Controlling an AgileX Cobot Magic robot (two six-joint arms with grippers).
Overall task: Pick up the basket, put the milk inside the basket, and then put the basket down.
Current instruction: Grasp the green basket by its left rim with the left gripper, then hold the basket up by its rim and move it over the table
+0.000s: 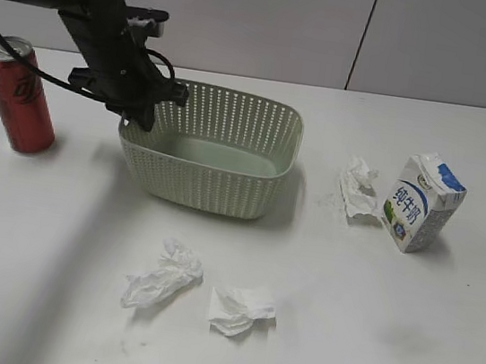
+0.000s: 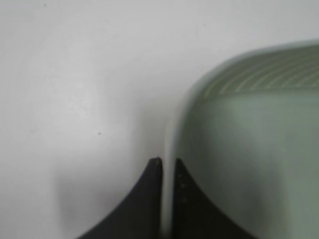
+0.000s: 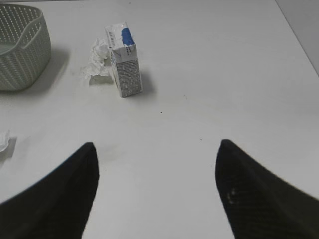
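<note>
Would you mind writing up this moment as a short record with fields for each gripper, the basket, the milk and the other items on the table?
left gripper: shut on the basket's left rim
right gripper: open, above bare table, holding nothing
basket: empty, left end at the left gripper
milk: upright on the table, right of the basket, untouched
red can: upright, left of the basket
crumpled tissues: one beside the milk, two in front of the basket

Likely a lab: bare white table point(image 1: 401, 349), plain grey panelled wall point(image 1: 274, 23).
</note>
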